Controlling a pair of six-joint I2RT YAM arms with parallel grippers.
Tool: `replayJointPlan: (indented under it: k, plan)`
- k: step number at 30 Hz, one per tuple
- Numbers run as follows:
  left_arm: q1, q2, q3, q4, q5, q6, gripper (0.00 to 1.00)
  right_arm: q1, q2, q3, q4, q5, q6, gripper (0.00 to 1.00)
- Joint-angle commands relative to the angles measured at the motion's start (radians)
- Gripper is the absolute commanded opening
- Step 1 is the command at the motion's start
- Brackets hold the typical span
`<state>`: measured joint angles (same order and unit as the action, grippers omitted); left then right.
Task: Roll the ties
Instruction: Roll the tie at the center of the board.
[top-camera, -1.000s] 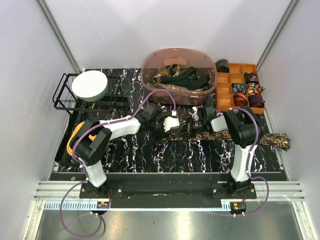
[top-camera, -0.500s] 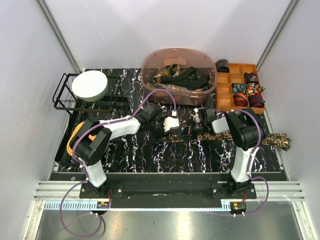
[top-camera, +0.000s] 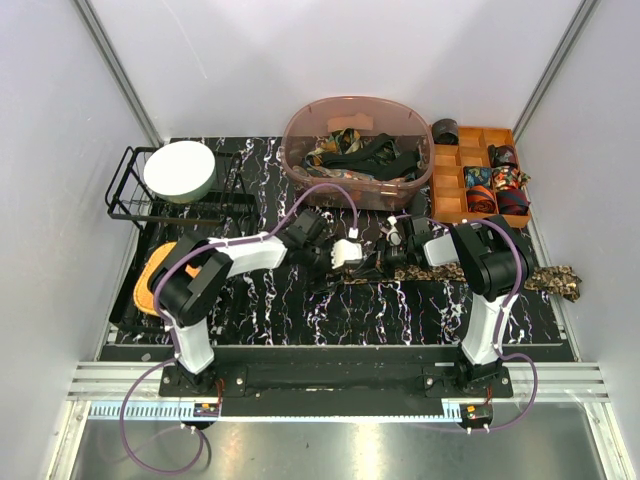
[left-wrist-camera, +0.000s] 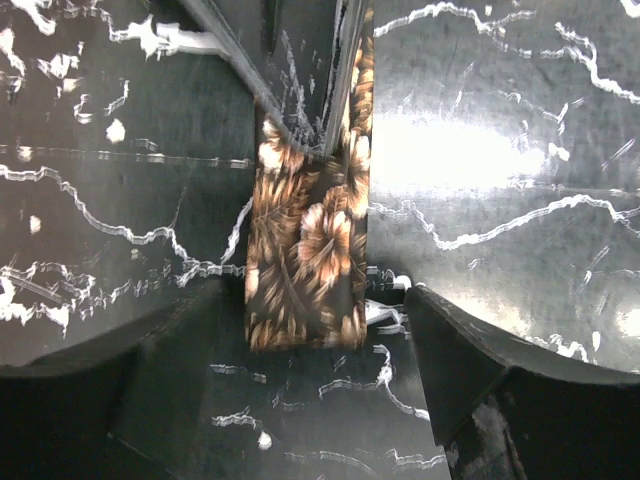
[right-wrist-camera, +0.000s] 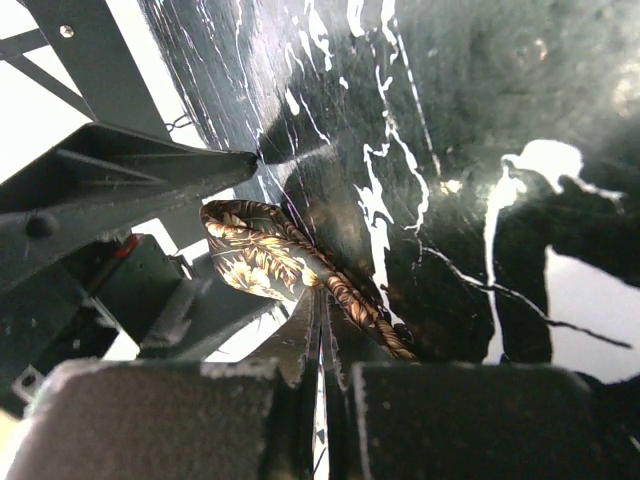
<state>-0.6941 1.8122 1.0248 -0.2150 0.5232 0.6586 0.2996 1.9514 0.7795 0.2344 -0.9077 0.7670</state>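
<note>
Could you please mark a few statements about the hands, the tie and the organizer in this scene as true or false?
1. The right hand is shut on the brown floral tie. True.
2. The left hand is clamped on that tie. False: its fingers stand apart on either side of the tie's end, not touching it.
3. The tie stretches out toward the right side of the table. True.
4. The wooden organizer is empty. False: several compartments hold rolled ties.
</note>
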Motion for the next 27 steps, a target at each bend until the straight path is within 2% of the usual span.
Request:
replayJointPlan:
  k: [1, 10, 20, 27]
  plan:
    - [-0.048, 0.038, 0.070, 0.040, -0.073, 0.015, 0.77, 0.004, 0.003, -0.013, -0.021, 0.032, 0.032, 0.00]
    - [-0.062, 0.047, 0.057, -0.027, -0.134, 0.105, 0.52, 0.004, -0.078, -0.006, -0.040, -0.014, 0.061, 0.13]
    - [-0.062, 0.033, 0.047, -0.040, -0.131, 0.122, 0.42, 0.001, -0.048, 0.021, -0.055, 0.010, 0.069, 0.15]
    - [-0.067, 0.039, 0.054, -0.049, -0.137, 0.124, 0.40, -0.005, -0.055, 0.035, -0.035, -0.020, 0.094, 0.15]
